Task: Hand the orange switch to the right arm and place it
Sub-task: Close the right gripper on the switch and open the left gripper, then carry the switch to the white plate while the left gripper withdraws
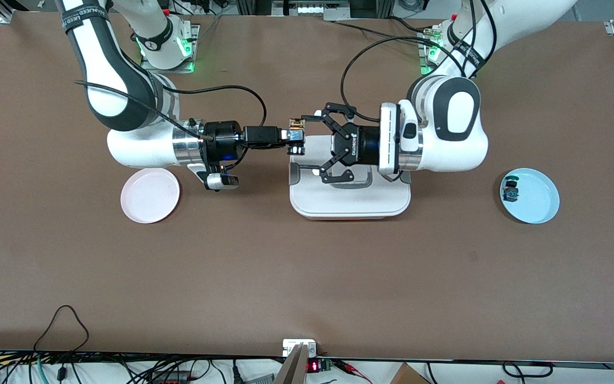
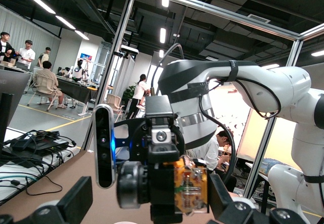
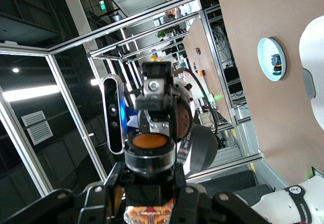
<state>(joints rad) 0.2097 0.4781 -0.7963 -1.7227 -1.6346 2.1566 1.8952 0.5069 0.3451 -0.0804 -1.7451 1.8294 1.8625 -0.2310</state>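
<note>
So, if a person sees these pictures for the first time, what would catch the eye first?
First, the two arms meeting end to end above the white lidded box at mid-table: the right end effector is shut on the orange switch, and the left end effector stands open around it. Then the two plates: an empty pink plate toward the right arm's end, a blue plate with a small part toward the left arm's.

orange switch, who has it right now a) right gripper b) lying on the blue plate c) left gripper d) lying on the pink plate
a: the right gripper is shut on the orange switch over the white lidded box, while the left gripper stands open around it.
</note>
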